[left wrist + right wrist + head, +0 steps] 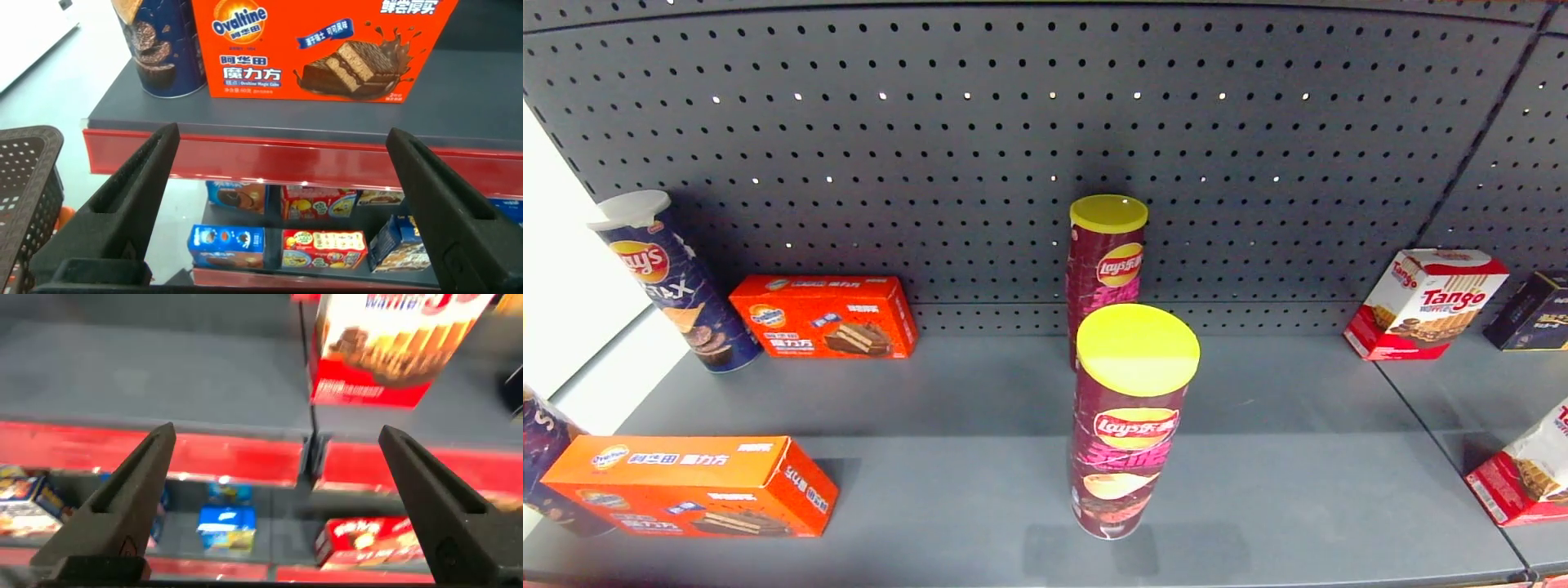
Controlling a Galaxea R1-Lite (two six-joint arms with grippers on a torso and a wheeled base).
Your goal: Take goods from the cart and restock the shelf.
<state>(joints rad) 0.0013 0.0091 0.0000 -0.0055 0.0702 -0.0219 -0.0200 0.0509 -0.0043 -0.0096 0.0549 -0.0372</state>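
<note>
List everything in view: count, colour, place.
Purple chip cans: two, yellow lids, centre, one behind another.
Navy chip cans: two, back left and front left.
Orange boxes: two, left side, back and front.
Red-white wafer boxes: two, right side, back and front.
Dark box: one, black, far right.
Shelf: one, grey, red front edge.
Pegboard: one, dark grey, behind shelf.
Basket: one, black, beside the left hand.
Lower-shelf packs: several, blue and red, beneath.
Left hand: one, black, open, before shelf edge.
Right hand: one, black, open, before shelf edge.

Head above, wrists seemingly before shared shelf [1298,457]
</note>
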